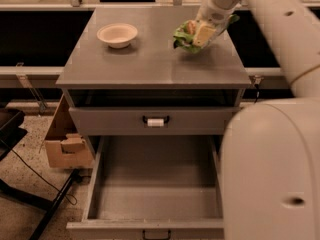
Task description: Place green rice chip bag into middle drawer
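The green rice chip bag is at the back right of the cabinet top. My gripper comes down from the upper right and is shut on the bag, covering most of it. A bit of green also shows to the right of the wrist. The middle drawer is pulled wide open below, at the front, and holds nothing. Its dark handle is at the bottom edge of the view.
A cream round bowl stands at the back left of the cabinet top. A shut drawer front with a white-tagged handle sits above the open drawer. A cardboard box stands on the floor to the left. My arm's big white body fills the right side.
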`<state>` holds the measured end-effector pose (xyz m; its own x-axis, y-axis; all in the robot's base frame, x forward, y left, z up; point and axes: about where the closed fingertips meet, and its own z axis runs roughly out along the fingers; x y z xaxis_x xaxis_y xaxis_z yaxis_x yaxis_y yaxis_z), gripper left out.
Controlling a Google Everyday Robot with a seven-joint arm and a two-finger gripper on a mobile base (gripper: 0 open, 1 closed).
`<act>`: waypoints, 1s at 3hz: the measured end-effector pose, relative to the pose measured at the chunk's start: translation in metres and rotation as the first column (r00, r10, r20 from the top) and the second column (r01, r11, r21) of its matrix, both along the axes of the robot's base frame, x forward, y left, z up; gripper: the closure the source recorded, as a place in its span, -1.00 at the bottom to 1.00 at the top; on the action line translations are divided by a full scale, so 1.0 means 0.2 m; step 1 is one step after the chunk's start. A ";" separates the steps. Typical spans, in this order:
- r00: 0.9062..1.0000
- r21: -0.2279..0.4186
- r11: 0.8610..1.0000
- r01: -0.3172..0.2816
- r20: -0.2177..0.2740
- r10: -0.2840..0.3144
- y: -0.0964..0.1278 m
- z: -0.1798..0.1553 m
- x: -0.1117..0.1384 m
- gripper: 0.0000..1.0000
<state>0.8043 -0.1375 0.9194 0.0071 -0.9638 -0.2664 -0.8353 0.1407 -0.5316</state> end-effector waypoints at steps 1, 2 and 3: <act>1.000 0.056 0.998 0.017 -0.026 -0.015 -0.13 0.21 -0.27 1.00; 0.995 0.139 0.987 0.083 -0.072 -0.073 -0.29 0.34 -0.57 1.00; 0.971 0.190 0.959 0.209 -0.159 -0.181 -0.50 0.33 -0.92 1.00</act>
<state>0.6210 -0.2377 0.9860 -0.2263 -0.8678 -0.4424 -0.8439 0.4015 -0.3559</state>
